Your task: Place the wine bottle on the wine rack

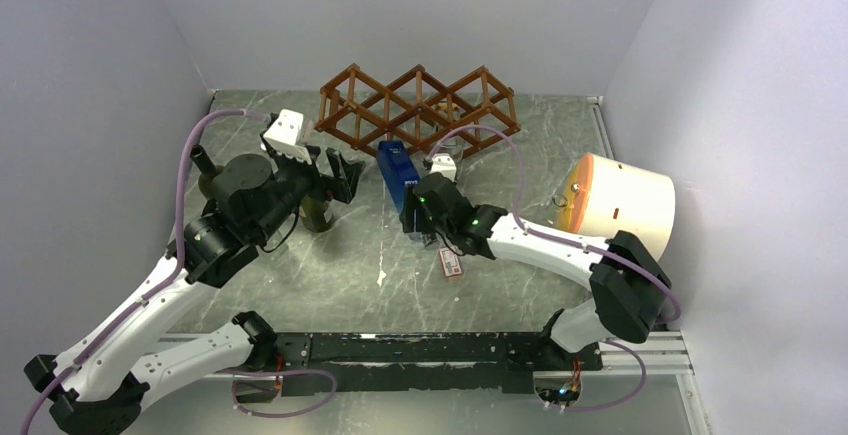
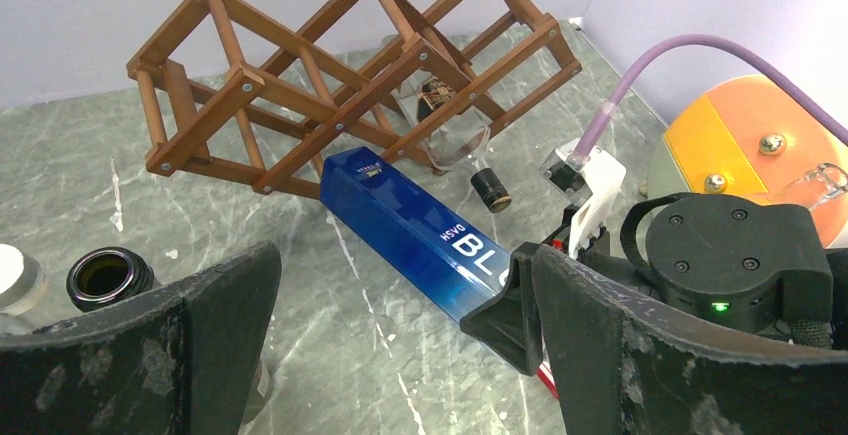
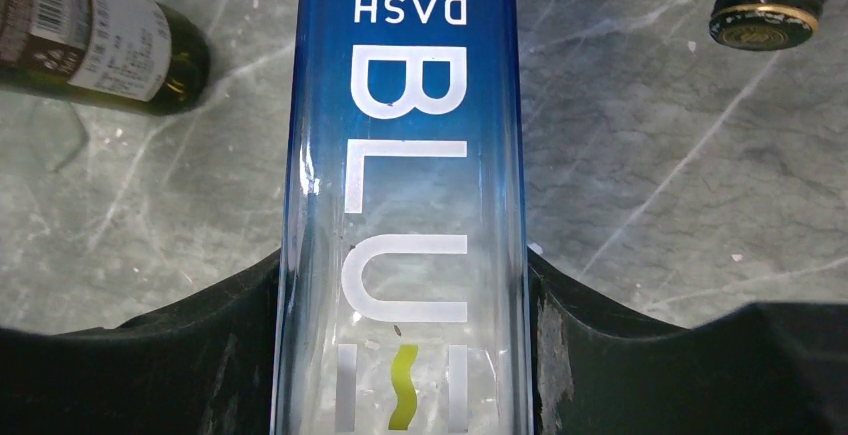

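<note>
The wine bottle is a blue square glass one with white lettering. My right gripper is shut on its clear lower part, a black finger pressed against each side. Its blue far end points at the front of the wine rack, close to the lower slats. The rack is a reddish-brown wooden lattice at the back of the table. My left gripper hangs wide open to the left of the bottle, with nothing between its fingers.
A dark green bottle stands under the left gripper, its mouth showing. A clear bottle with a dark cap lies under the rack. A cream and orange drum sits at the right. A red and white tag lies on the table.
</note>
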